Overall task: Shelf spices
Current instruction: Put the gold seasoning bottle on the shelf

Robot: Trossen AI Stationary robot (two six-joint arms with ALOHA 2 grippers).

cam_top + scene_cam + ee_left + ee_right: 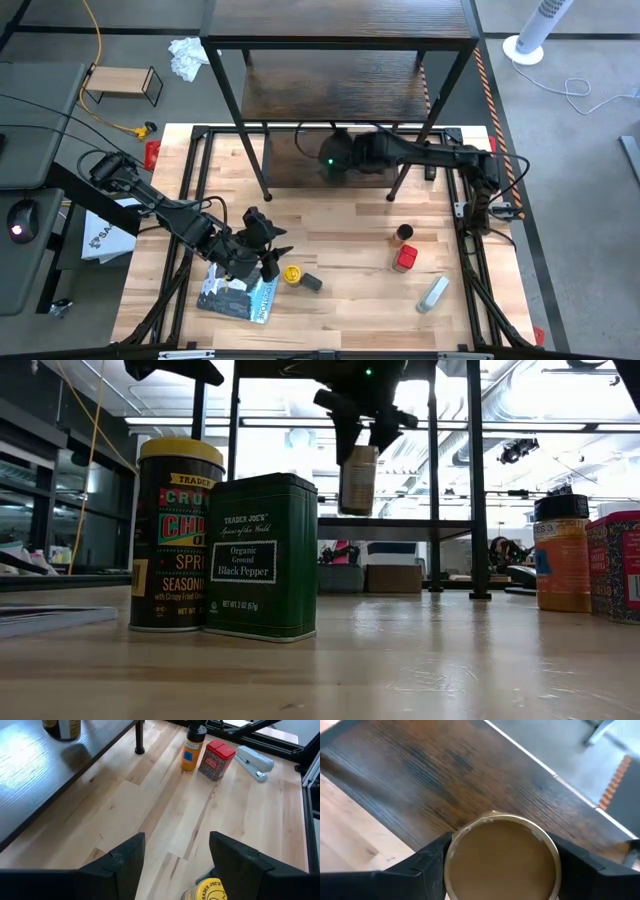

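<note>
The tan-lidded jar [501,856] is clamped between the fingers of the right gripper [335,158] and held above the lowest board of the shelf [345,88], not yet set down. Four spices are left on the worktop [350,235]: the yellow-lidded jar [291,273], the green tin [262,555] marked "Trader Joe's Organic Ground Black Pepper", the brown jar [404,233] and the red tin [404,259]. The left gripper [262,248] hovers by the yellow-lidded jar, its fingers apart

The surface [350,230] is made of pale, smooth wood strips with a soft sheen. The shelf [445,775] is formed of dark, matt wood-grain boards. The black pepper tin [262,556] looks like glossy green metal.
</note>
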